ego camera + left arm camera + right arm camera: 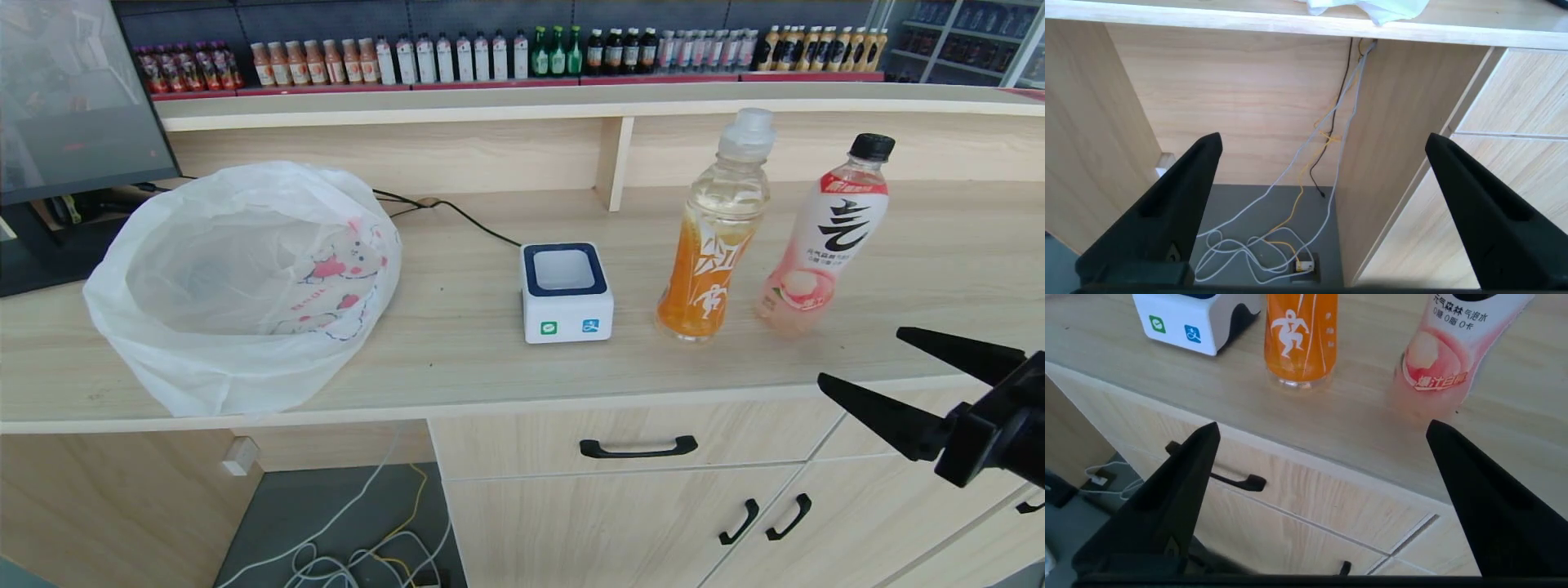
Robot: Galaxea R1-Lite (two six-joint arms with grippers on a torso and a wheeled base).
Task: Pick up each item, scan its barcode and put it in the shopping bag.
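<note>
Upright on the counter [457, 359] right of the scanner [566, 291]: orange bottle [710, 253], then pink bottle [820, 245]; left of it, open shopping bag [245, 286]; lower right, right gripper [859, 355], jaws apart, empty; outside the head view, left gripper, likewise.

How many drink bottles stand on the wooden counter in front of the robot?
2. The orange bottle stands just right of the scanner, and the pink bottle with a black cap stands right of it. The shopping bag's folds might hide another.
</note>
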